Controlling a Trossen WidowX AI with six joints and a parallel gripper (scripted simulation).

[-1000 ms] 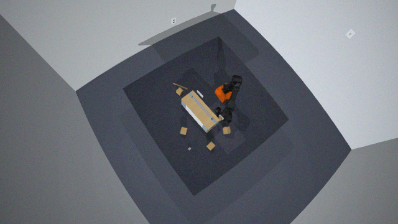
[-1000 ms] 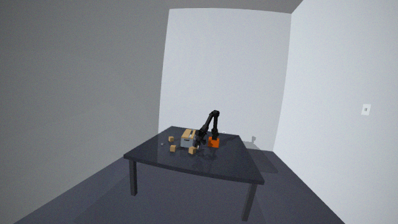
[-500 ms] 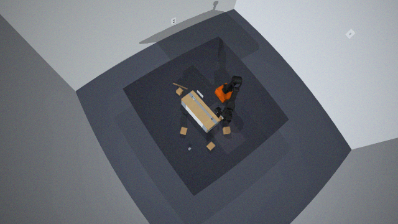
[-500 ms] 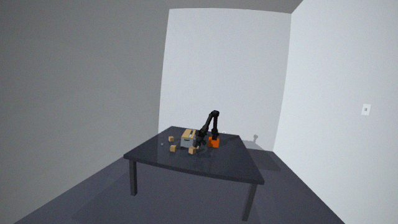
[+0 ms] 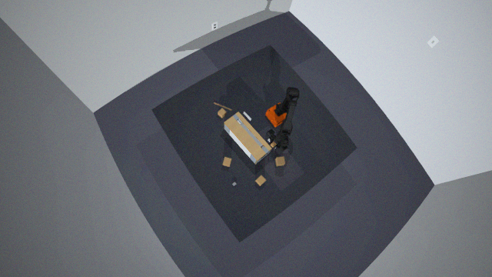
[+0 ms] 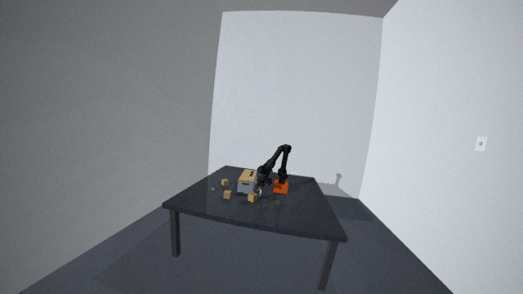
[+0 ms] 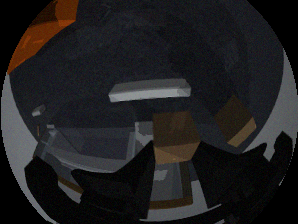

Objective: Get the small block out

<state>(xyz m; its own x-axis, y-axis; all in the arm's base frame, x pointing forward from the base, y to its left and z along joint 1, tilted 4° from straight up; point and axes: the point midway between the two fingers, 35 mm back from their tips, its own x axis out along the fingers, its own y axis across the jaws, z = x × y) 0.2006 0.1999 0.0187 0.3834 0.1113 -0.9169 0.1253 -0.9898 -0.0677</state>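
- The wrist view is showing a small tan cube-shaped block point(image 7: 176, 137) sitting between the 2 dark fingers of the black parallel-jaw gripper point(image 7: 169, 185), which are clamping on it.
- In the top view this block point(image 5: 273, 145) is only a small tan spot at the gripper point(image 5: 275, 144), just beside the end of the long box with a tan cardboard-like lid and pale grey walls point(image 5: 246, 137), outside it.
- The top view is also showing 4 other tan cubes point(image 5: 280, 161) lying around the box on the dark glossy table point(image 5: 192, 127).
- The exterior view is showing the table point(image 6: 286, 212) standing on dark legs in a room with plain grey walls, and the arm's orange base point(image 6: 280, 186).
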